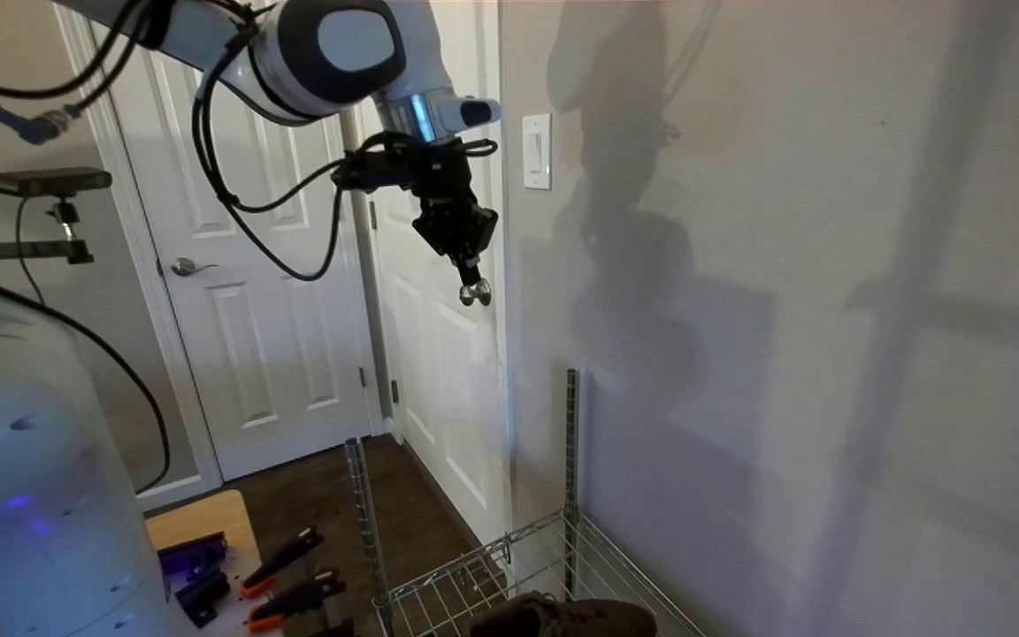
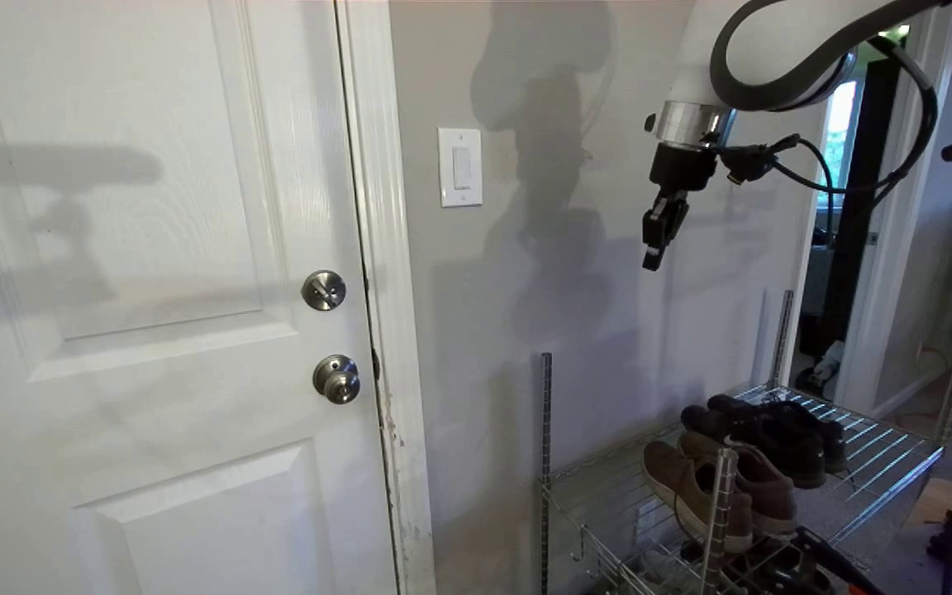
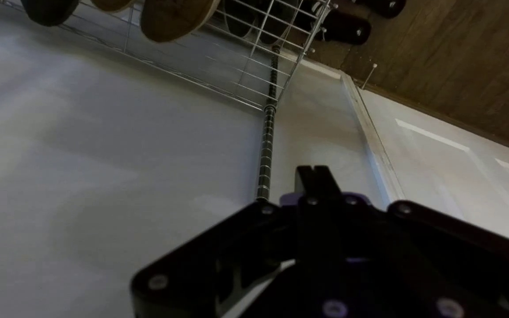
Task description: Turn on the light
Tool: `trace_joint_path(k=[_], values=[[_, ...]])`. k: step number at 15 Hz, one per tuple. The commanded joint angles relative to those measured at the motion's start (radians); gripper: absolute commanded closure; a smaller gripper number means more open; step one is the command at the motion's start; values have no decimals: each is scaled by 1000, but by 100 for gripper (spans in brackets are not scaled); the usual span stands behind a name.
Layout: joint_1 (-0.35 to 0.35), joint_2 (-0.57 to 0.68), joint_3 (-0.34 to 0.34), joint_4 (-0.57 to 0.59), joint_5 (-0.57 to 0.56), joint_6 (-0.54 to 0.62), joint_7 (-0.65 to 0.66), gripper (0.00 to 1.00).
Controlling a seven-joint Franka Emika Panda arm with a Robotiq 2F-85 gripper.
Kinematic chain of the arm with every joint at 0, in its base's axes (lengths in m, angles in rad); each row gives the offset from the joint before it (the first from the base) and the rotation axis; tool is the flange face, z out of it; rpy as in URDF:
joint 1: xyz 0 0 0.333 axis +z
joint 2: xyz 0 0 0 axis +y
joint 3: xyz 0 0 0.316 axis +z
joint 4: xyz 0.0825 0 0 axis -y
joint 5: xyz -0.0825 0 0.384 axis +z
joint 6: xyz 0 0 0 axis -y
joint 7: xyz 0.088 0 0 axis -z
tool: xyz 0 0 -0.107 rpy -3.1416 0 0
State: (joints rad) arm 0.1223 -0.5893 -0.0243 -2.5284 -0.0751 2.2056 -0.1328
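The hand [image 2: 653, 259], fingers [image 3: 326, 181] together and empty, hangs upper right in an exterior view; the light switch [image 2: 460, 167] sits upper centre, on the wall [image 2: 476, 281]. Its rigid paddle [image 2: 462, 168] probably rocks under a light push (nothing to grip); press one end.

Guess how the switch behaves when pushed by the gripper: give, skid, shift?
The switch likely gives slightly under a push: it looks paddle-style, set in a plate. The plate probably won't shift, since it sits flat on the wall. The gripper might skid: the switch's face looks smooth and flat, with nothing to hook.
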Motion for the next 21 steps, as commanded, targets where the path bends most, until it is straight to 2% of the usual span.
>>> trace_joint_path(k=[1,12,21], values=[[6,10,0,-5,24,69,-50,95],[45,79,90,17,-10,213,-28,95],[62,155,151,67,-46,419,-42,95]])
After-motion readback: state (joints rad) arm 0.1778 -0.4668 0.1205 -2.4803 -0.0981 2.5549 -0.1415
